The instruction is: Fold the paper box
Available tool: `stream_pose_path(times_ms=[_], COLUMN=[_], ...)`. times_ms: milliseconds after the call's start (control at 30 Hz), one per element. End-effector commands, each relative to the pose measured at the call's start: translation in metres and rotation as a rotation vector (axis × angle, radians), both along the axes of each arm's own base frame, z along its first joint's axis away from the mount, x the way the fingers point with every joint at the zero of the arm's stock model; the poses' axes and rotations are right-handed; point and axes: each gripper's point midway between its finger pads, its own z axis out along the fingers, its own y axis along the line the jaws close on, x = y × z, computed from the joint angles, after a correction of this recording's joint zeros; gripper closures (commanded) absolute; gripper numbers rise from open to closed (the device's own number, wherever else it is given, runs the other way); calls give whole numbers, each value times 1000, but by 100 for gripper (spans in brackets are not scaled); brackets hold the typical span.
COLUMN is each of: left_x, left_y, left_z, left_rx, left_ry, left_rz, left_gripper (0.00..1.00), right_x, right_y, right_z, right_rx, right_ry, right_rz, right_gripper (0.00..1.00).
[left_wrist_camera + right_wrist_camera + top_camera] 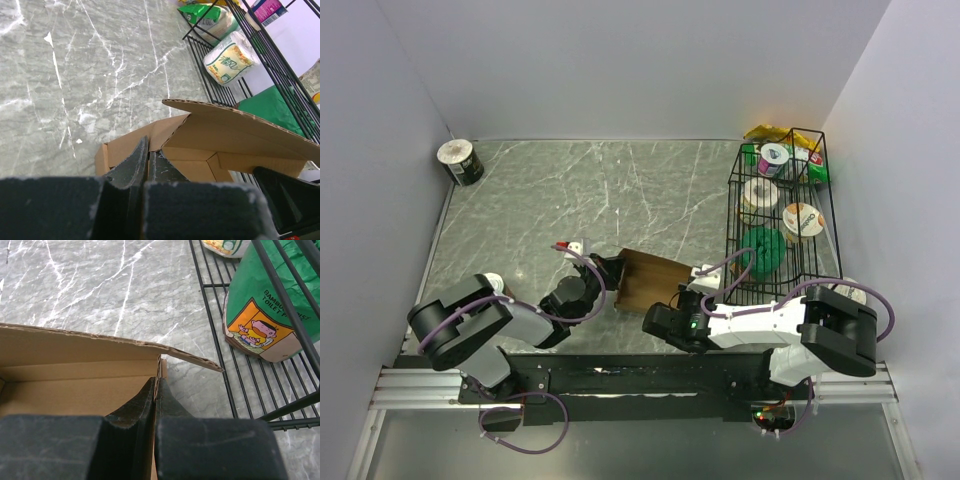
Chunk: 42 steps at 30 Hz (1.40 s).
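The paper box (650,280) is brown cardboard, partly folded, and lies on the marble table between my two arms. My left gripper (610,272) is shut on the box's left side wall; in the left wrist view the fingers (134,162) pinch that wall (150,135), with the lid flap (240,127) raised over the box. My right gripper (682,296) is shut on the box's right side wall; in the right wrist view its fingers (145,400) clamp the wall edge (159,367) below the lid flap (100,340).
A black wire basket (783,215) stands at the right, close to the box, holding paper rolls and a green packet (265,305). A dark roll (460,161) stands at the table's far left corner. Grey walls enclose the table.
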Motion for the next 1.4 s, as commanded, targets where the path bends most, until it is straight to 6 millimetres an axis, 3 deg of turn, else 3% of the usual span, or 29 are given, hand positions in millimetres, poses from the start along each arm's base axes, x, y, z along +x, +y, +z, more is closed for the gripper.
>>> stream_pose_path(times_ms=[0,333,967,1133,1367], left_x=[-47,-47,-63,-63,-68], left_y=[-56,-66,-71,-83,-92], left_z=[11,21,2,13,7], left_rx=[-88,-108,-153,-154,-163], left_ry=[59,43,117,104,120], left_rz=[-292,-318,-369,-398,-423], left_gripper=[99,99,99,99,99], right_x=[-7,-8,-10,-10,-10], right_y=[33,31,27,26,25], right_z=[-16,-18,-20,-21,-22], right_rx=[144,145,147,145,147], right_ry=[92,96,93,98,98], right_rz=[52,49,35,31,30], right_gripper=[100,100,100,100,100])
